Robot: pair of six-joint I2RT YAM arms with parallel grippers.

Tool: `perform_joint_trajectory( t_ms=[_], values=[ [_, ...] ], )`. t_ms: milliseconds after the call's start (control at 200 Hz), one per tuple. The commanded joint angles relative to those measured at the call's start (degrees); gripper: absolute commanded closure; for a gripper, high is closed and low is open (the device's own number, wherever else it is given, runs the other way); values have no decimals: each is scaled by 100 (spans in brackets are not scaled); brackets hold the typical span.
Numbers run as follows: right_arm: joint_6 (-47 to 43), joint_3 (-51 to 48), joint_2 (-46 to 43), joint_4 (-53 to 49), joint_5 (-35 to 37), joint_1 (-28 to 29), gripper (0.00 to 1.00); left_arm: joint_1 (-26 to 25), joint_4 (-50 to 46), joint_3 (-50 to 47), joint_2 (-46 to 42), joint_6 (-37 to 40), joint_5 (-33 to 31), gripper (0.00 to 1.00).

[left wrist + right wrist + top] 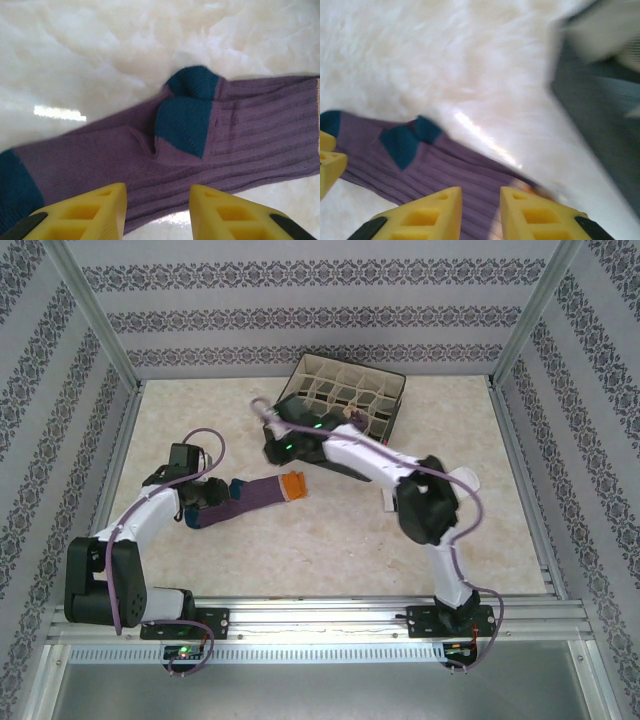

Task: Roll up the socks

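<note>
Item: purple sock (pixel 255 490), lying flat on the table (pixel 300 550), at 9 o'clock from the table's centre in the top view.
Lie: orange cuff (pixel 293 485) toward 3 o'clock, teal toe (pixel 15 185) toward 8 o'clock, under my left arm.
Layers: two heel patches overlap at the teal heel (pixel 182 122). This may be a pair stacked; I cannot confirm it.
Left gripper (pixel 157 200): fingers partly open, nothing between them, poised above the foot section between toe and heel.
Right gripper (pixel 480 200): fingers parted more narrowly and empty, near the cuff end. The view is blurred.
Nearby: divided box (pixel 398 400) at 12 o'clock, apart from the sock.
Step, judged: starting the roll; no turn has been made.
Method: pin the cuff end with my right fingers. Take the toe edge, catching every layer, with my left. Smooth the pucker at the heel first, or the roll will go lopsided there. Keep each turn tight and square to the sock's length.
Risk: pinching only the top layer, which would drag the layers apart.
</note>
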Motion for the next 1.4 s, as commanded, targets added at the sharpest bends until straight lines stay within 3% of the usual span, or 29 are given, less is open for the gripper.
perform_joint_trajectory(
  t_ms=[0,145,380,740,904,979,1019,1194,1394],
  values=[
    [-464,585,669,-384,76,161,73,38,-336,-166,-144,-383,170,62],
    [-717,776,1019,-462,111,205,74,38,-114,-309,-106,-585,354,62],
    [-1077,668,1271,-991,816,153,74,42,359,-488,420,-588,472,62],
    [-723,-1803,-58,-499,773,280,75,47,581,288,1486,-449,440,61],
    [-187,-2693,-577,-130,358,597,75,-15,777,748,2056,-327,862,66],
    [37,-2938,-739,87,219,775,75,-175,700,1007,2348,-253,948,68],
    [140,-3015,-795,154,206,860,75,-268,712,1081,2466,-229,1004,63],
    [163,-2951,-893,49,276,1112,74,-567,1082,1232,2735,-173,1240,61],
    [-85,-3089,-1250,158,182,1111,74,-667,883,1505,2538,569,1530,57]
  ],
)
